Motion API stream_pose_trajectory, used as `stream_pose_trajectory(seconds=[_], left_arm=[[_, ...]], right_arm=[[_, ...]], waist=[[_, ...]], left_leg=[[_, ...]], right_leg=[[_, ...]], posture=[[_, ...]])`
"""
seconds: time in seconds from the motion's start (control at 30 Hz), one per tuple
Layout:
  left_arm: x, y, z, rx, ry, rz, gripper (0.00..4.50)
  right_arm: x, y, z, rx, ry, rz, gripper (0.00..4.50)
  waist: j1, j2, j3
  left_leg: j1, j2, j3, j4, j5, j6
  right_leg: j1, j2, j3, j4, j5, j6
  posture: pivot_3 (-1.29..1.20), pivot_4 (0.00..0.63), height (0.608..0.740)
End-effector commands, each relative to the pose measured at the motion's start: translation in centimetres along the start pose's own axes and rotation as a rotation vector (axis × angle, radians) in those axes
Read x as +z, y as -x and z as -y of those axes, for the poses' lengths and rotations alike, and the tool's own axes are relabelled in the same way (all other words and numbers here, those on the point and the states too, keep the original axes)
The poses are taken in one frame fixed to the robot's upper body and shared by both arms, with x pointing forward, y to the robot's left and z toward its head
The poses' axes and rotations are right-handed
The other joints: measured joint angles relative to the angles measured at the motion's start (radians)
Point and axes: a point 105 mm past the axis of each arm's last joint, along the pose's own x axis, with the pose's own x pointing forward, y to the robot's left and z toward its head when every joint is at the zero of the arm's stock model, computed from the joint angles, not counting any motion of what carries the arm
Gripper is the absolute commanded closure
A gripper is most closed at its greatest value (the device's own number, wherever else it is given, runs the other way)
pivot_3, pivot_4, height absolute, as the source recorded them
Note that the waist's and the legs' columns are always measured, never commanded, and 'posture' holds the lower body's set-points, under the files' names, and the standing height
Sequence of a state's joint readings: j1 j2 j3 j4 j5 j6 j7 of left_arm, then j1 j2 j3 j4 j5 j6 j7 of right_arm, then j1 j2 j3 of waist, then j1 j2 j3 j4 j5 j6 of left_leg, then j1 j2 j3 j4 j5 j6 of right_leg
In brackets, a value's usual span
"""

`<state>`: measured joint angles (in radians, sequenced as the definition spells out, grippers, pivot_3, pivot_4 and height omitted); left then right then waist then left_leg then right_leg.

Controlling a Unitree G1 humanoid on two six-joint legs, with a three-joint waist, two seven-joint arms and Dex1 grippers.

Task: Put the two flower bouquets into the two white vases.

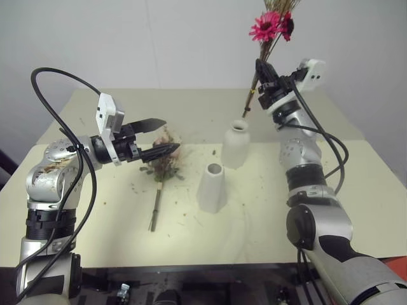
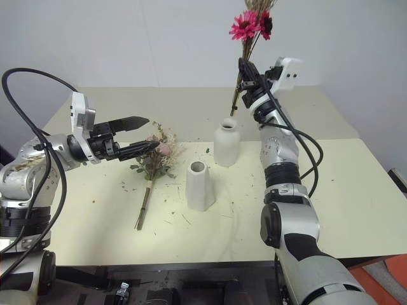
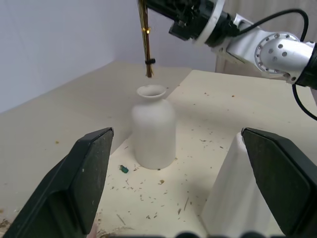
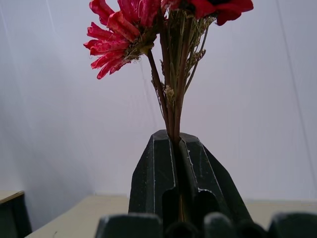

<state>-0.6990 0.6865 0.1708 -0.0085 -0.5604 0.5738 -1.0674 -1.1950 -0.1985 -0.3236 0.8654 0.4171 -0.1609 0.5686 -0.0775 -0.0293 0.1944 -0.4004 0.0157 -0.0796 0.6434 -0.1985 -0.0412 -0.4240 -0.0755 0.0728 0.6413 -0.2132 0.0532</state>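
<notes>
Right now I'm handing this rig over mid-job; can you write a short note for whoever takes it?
Right gripper: shut on the daisy bouquet, stem ends just above the bottle vase.
Left gripper: open, above the rose bouquet, which lies on the table.
Cone vase: empty.
Done: nothing in a vase yet.
Left: both bouquets.

The 2 vases, the bottle vase point(image 1: 236, 145) and the cone vase point(image 1: 212, 187), look like matt white ceramic, smooth and unglazed. The table point(image 1: 356, 210) is a matt cream sheet strewn with dry plant bits. The daisy bouquet point(image 1: 268, 51) has dry, straw-like stems. The fingers point(image 3: 89, 178) look like matt black plastic.
</notes>
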Motion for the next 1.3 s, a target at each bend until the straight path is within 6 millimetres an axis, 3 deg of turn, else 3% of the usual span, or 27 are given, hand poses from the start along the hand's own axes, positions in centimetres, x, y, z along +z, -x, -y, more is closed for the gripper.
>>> stream_pose_trajectory(seconds=[0.03,0.3,0.77,1.3], left_arm=[[0.9,0.2,0.2,0.003,-0.032,0.010,0.00],[1.1,0.3,0.5,-0.004,-0.047,0.008,0.00],[1.3,0.4,0.5,0.008,-0.075,0.019,0.00],[1.1,0.5,0.6,0.020,-0.080,0.020,0.00]], right_arm=[[1.7,-1.0,-0.7,0.030,0.012,0.077,4.47],[1.0,-0.5,-0.3,0.028,0.009,0.071,4.47],[-3.0,1.8,-0.6,0.038,0.021,0.010,4.47],[-4.4,2.8,-1.3,0.033,0.104,0.013,4.47]], waist=[[0.000,0.000,0.000],[-0.001,0.000,0.000],[-0.019,0.000,0.000],[-0.020,0.000,0.000]], left_leg=[[0.000,0.000,0.000,0.000,0.000,0.000],[0.000,0.000,0.000,0.000,0.000,0.000],[0.000,0.000,0.000,0.000,0.000,0.000],[0.001,0.000,0.000,0.000,0.000,0.000]], right_leg=[[0.000,0.000,0.000,0.000,0.000,0.000],[0.000,0.000,0.000,0.000,0.000,0.000],[0.000,0.000,0.000,0.000,0.000,0.000],[0.000,0.000,0.000,0.000,0.000,0.000]], posture=[[0.00,0.150,0.740],[0.00,0.150,0.740],[0.00,0.150,0.740],[0.00,0.150,0.740]])
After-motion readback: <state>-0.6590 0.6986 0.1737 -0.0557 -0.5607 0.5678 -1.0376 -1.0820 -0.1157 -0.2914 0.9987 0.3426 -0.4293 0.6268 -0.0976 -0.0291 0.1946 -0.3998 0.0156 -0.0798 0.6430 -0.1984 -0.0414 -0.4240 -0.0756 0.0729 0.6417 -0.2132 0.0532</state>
